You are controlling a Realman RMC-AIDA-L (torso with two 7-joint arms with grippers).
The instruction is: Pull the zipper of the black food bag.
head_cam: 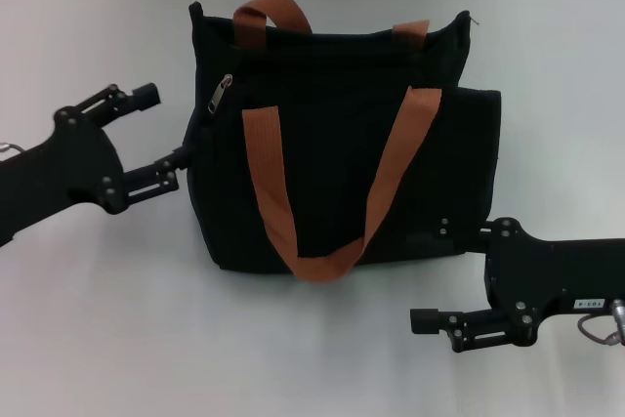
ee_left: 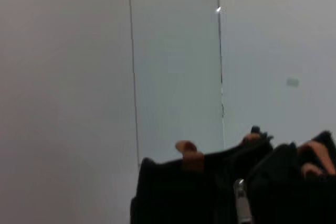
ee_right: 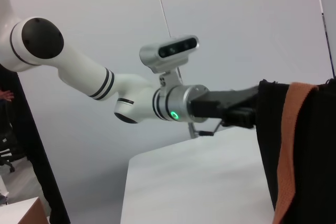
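1. Surface: a plain white bench [head_cam: 98, 319] carries the work; pale wall panels with dark vertical seams stand behind it, seen in the head and wrist views.
2. Container: the black food bag [head_cam: 337, 144] stands on the bench near its far edge, upright. Its contents are not visible.
3. Handles: two orange-brown straps [head_cam: 293, 241]; one loops down across the side face, the other shows at the top edge.
4. Zipper [head_cam: 220, 93]: a silver pull at the bag's upper left corner, hanging along the black track. It also shows in the left wrist view [ee_left: 241, 203].
5. Left gripper [head_cam: 164, 134]: at the bag's left side, fingers spread apart, the lower finger tip right at the bag's edge, holding nothing.
6. Right gripper [head_cam: 435, 275]: on the bench near the bag's lower right corner, fingers apart, holding nothing.
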